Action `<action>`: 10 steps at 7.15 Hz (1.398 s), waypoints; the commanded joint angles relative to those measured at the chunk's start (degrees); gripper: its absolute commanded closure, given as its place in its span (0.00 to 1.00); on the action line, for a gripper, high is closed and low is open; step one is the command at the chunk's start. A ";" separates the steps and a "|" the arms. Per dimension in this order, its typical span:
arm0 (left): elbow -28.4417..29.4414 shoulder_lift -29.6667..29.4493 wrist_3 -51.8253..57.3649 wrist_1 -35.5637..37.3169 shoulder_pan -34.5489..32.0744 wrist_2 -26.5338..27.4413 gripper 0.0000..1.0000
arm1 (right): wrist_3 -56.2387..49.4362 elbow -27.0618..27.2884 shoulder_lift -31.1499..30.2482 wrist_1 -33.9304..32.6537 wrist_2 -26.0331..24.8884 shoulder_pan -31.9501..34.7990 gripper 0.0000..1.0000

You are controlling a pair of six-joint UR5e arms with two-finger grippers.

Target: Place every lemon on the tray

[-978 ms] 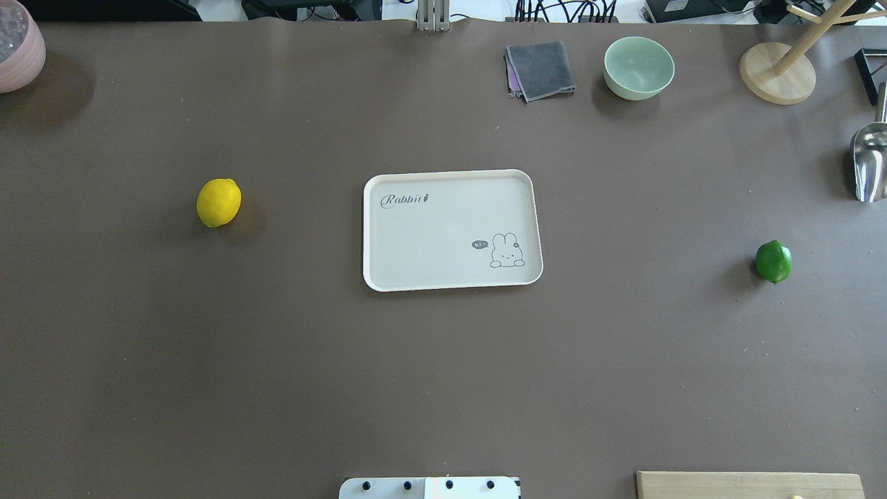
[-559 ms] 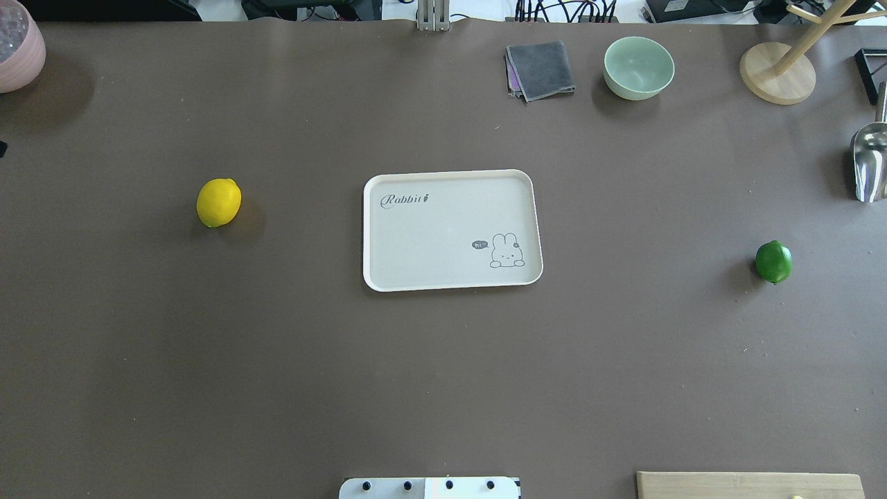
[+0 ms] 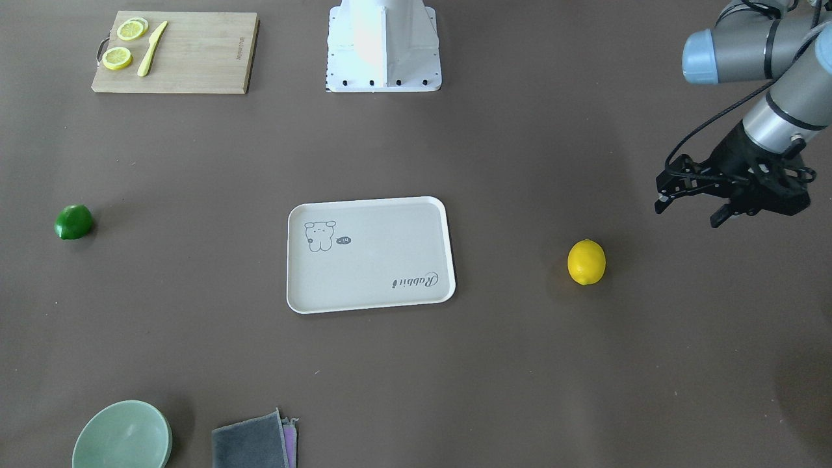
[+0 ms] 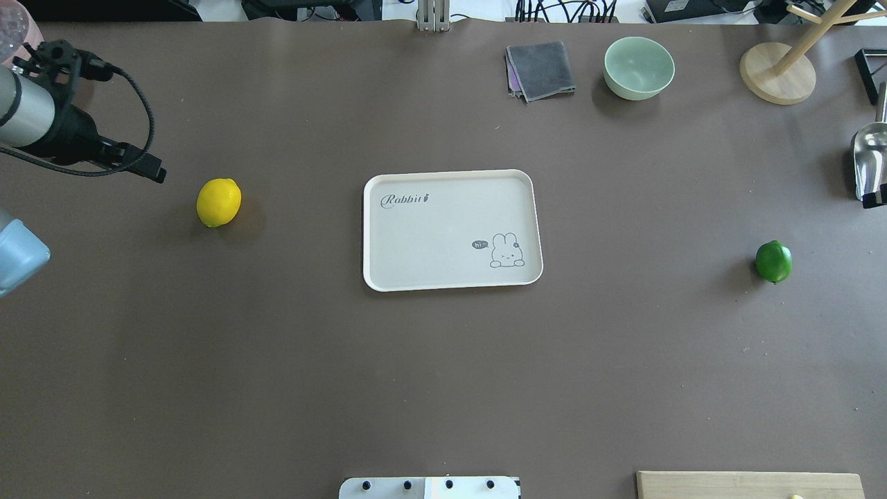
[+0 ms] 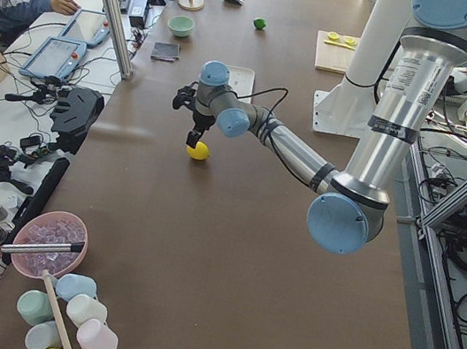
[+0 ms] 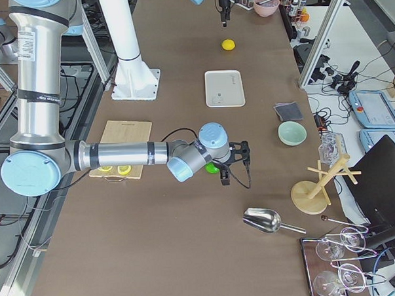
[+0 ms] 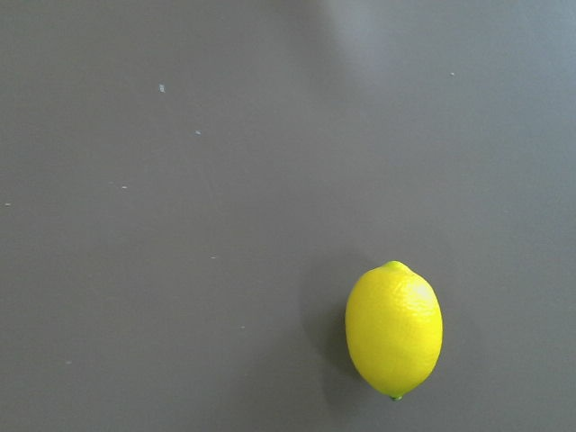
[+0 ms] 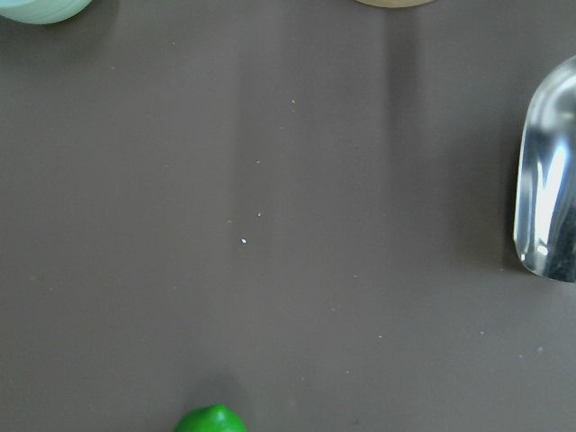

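Observation:
The yellow lemon [image 4: 218, 202] lies on the brown table left of the tray [image 4: 429, 235], which has nothing on it. The green lemon [image 4: 773, 261] lies far to the tray's right. My left gripper [image 4: 149, 170] hovers open and empty just left of and beyond the yellow lemon; the front view shows its fingers spread [image 3: 689, 211]. The left wrist view shows the yellow lemon [image 7: 393, 330] at lower right. Only a tip of my right gripper [image 4: 874, 199] shows at the right edge, beyond the green lemon [image 8: 210, 420]; it is open.
A wooden cutting board [image 3: 175, 52] with lemon slices and a knife lies near the robot base. A green bowl [image 4: 638, 67], grey cloth [image 4: 540, 69], wooden stand [image 4: 776, 73] and metal scoop [image 4: 870, 163] sit along the far and right edges.
My left arm has come into the overhead view from the left, toward the yellow lemon. A tip of my right gripper has appeared at the right edge. Lemons and tray have not moved.

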 commanded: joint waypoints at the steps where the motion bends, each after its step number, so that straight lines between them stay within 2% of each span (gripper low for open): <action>1: 5.92 -4.33 -0.18 -0.28 4.20 2.77 0.02 | 7.03 0.09 2.92 -0.06 -0.07 -5.12 0.01; 4: 11.91 -6.37 0.35 -0.81 5.17 3.04 0.03 | 10.92 0.01 4.34 -0.06 -0.16 -8.92 0.01; 5: 13.75 -6.37 0.26 -3.16 5.17 3.04 0.03 | 11.10 0.01 4.43 -0.06 -0.07 -9.10 0.01; 7: 16.40 -8.03 -0.18 -4.77 5.35 2.95 0.07 | 12.67 -0.26 5.91 -0.15 -1.12 -10.94 0.01; 8: 16.58 -8.04 -0.53 -4.85 5.52 2.95 0.18 | 12.86 -0.35 5.83 -0.32 -1.82 -11.38 0.01; 9: 16.24 -8.04 -3.31 -4.94 5.70 2.86 0.55 | 12.86 -0.43 5.83 -0.50 -1.83 -11.39 0.01; 10: 15.88 -8.13 -4.04 -4.94 5.88 2.78 1.00 | 12.77 -0.61 5.31 -0.58 -2.01 -11.39 0.01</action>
